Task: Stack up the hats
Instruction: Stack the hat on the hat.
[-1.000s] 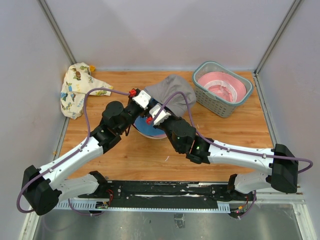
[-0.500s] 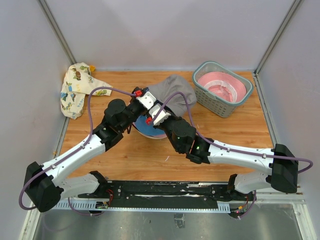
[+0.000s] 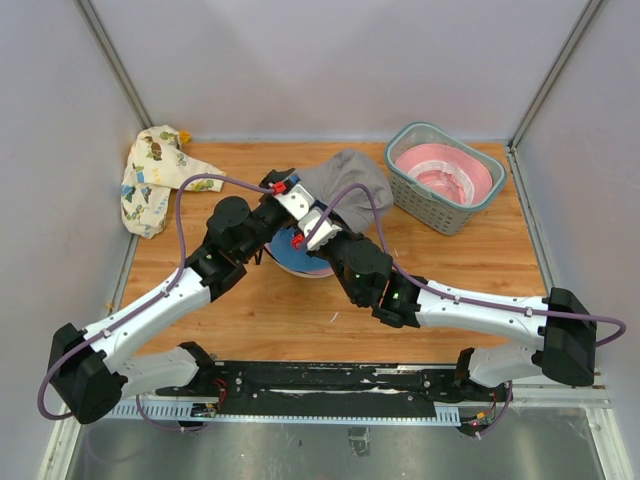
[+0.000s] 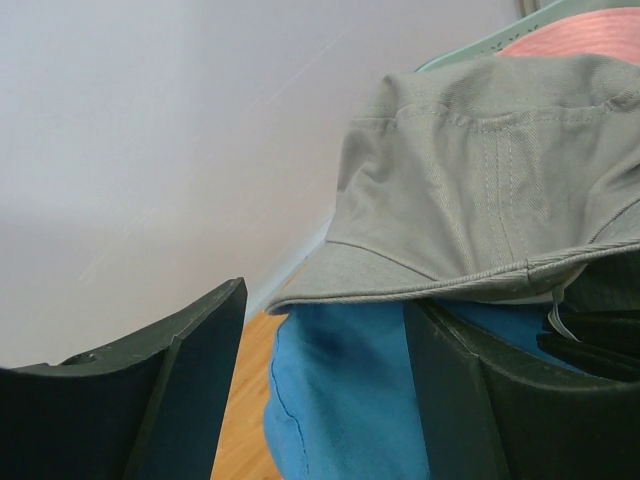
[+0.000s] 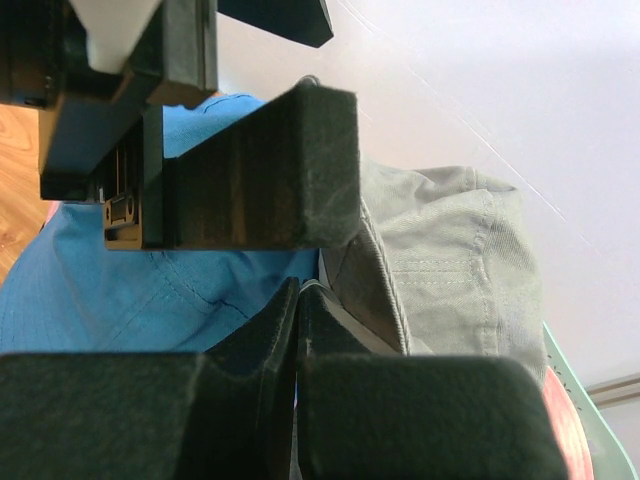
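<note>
Left gripper (image 4: 325,335) open, jaws spread wide with nothing between them, at the near edge of the grey hat (image 4: 490,180). Its brim lies over the tip of the right-hand finger and appears to touch it. Blue hat (image 4: 340,410) sits right under the grey hat's brim, crown up, near the middle of the table (image 3: 250,320). From above, the grey hat lies toward the back, overlapping the far edge of the blue one, with both arms meeting over the pair. Right gripper (image 5: 300,290) closed, jaws pressed flat together. The tip is up against the grey hat's brim where that brim crosses the blue hat. Cannot tell whether any cloth is pinched between the jaws. The left gripper's dark finger (image 5: 250,170) crosses just above the right gripper in the right wrist view. Pink hat (image 3: 440,172) lies inside the basket (image 3: 405,190) at the back right corner, well apart from the other hats. Cream hat (image 3: 150,178) with a printed pattern is crumpled at the back left, against the wall, away from both grippers. The blue hat is set on a pink and white one, with the grey hat's overlap on the blue.
</note>
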Controlling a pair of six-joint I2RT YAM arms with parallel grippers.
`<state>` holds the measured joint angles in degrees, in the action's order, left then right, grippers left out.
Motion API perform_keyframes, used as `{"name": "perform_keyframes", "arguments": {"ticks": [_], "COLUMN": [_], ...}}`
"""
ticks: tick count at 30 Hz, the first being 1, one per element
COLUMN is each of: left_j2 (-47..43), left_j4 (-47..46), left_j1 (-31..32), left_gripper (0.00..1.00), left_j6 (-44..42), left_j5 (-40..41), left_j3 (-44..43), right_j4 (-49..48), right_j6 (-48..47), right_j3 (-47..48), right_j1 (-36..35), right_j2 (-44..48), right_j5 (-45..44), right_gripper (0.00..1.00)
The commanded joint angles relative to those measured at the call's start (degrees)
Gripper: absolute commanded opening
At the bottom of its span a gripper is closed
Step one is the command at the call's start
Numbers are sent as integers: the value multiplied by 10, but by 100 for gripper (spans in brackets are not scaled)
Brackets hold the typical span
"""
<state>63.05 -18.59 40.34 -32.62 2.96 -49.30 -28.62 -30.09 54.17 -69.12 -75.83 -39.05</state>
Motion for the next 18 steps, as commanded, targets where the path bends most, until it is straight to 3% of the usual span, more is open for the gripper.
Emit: {"name": "perform_keyframes", "arguments": {"ticks": [1, 8, 13, 15, 18], "left_j2": [-8, 11, 38, 49, 55], "left_j4": [-18, 2, 42, 61, 74], "left_j1": [4, 4, 3, 2, 0], "left_gripper": [71, 74, 70, 63, 43], "left_j6": [-18, -26, -29, -29, -27], "left_j5": [-6, -40, -68, -70, -78], "left_j3": [-11, -31, -63, -81, -91], "right_j4": [-26, -27, -28, -28, -29], "right_j6": [-5, -8, -7, -7, -8], "right_j3": [12, 8, 8, 8, 7], "right_j1": [-14, -14, -14, -13, -14], "right_j2": [3, 5, 4, 5, 6], "right_j5": [3, 3, 5, 5, 5], "right_gripper": [1, 0, 1, 0, 1]}}
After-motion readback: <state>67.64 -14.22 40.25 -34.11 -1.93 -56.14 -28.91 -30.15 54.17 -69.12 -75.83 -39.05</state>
